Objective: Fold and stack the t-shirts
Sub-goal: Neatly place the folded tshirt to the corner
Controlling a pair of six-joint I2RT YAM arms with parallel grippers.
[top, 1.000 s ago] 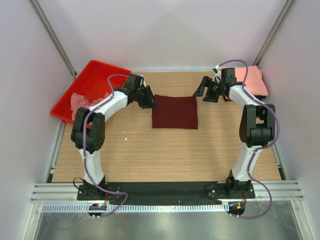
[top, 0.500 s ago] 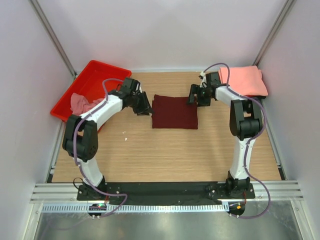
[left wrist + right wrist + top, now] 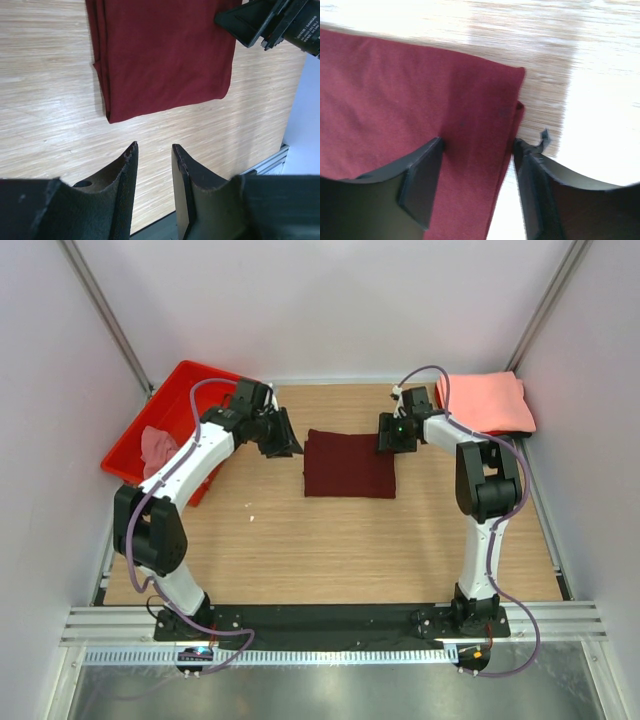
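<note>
A dark maroon t-shirt (image 3: 350,465) lies folded into a flat rectangle in the middle of the wooden table. My left gripper (image 3: 288,443) hovers just off its far left corner, open by a narrow gap and empty; in the left wrist view (image 3: 154,150) it is over bare wood with the maroon shirt (image 3: 160,55) ahead. My right gripper (image 3: 391,434) is open at the shirt's far right corner. In the right wrist view (image 3: 477,145) its jaws straddle the edge of the maroon shirt (image 3: 410,100). A salmon-pink t-shirt (image 3: 485,402) lies folded at the back right.
A rigid red plastic tray (image 3: 185,390) stands at the back left, holding a crumpled dusty pink t-shirt (image 3: 158,445). White walls close in on both sides and at the back. The right gripper's black body (image 3: 270,22) shows in the left wrist view.
My right gripper has come down onto the maroon shirt's far right corner. My left arm's elbow has swung out to the left; its gripper stays by the far left corner.
</note>
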